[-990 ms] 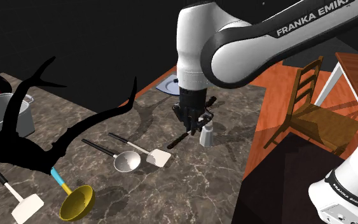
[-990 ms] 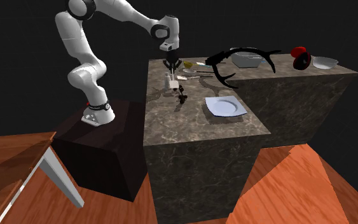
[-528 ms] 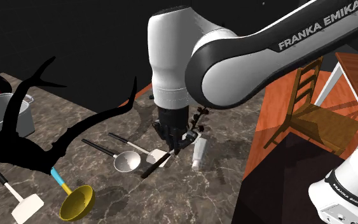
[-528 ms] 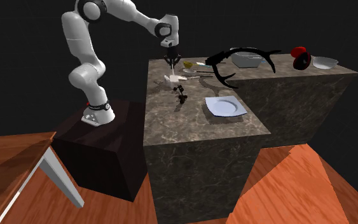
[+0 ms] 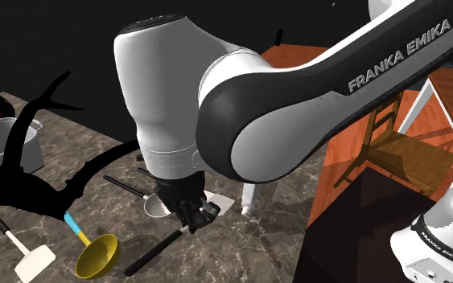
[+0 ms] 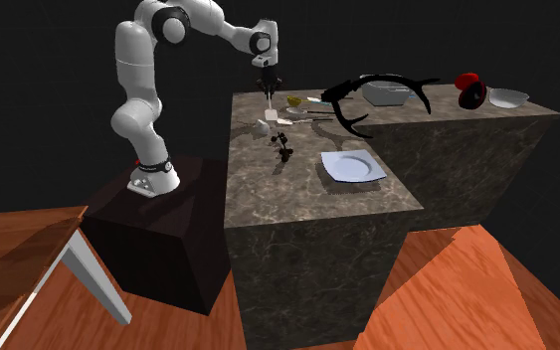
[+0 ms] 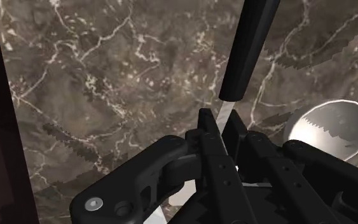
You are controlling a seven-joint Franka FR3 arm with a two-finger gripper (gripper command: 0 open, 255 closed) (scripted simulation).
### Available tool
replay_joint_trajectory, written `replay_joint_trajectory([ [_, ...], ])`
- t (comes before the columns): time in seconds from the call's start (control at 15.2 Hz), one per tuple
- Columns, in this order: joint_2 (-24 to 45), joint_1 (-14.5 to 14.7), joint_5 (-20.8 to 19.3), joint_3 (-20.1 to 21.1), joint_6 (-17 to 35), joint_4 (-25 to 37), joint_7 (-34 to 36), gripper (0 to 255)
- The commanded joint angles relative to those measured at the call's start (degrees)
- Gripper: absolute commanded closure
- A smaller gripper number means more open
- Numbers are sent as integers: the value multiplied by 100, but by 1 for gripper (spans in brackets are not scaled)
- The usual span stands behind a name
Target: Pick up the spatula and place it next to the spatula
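Pincer [image 7: 220, 124]: closed on the held spatula [image 5: 152, 256], clasping the thin pale neck between the black handle and the white blade. The item hangs over the marbled tabletop [image 5: 281, 241], just beside the silver ladle [image 5: 158, 205] and well apart from the second spatula [image 5: 30, 259] at the shoulder view's lower left.

Assessment: light, rigid, flat-bladed. The rounded handle looks smooth and probably slippery. Its length overhangs the grip (expect it to swing or tip if the hold loosens). A hold nearer the handle's middle would likely balance better.

A yellow-bowled ladle [image 5: 97, 256] with a blue handle lies between the two spatulas.
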Motion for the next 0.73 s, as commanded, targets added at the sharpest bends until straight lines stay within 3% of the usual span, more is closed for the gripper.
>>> replay_joint_trajectory([
  [0.0, 378, 290, -277, -8, -95, 392, 348, 255],
  [0.33, 1222, 1087, -800, -109, -486, 1489, 998, 255],
  [0.66, 1337, 1102, -888, -169, -160, 1256, 1046, 255],
])
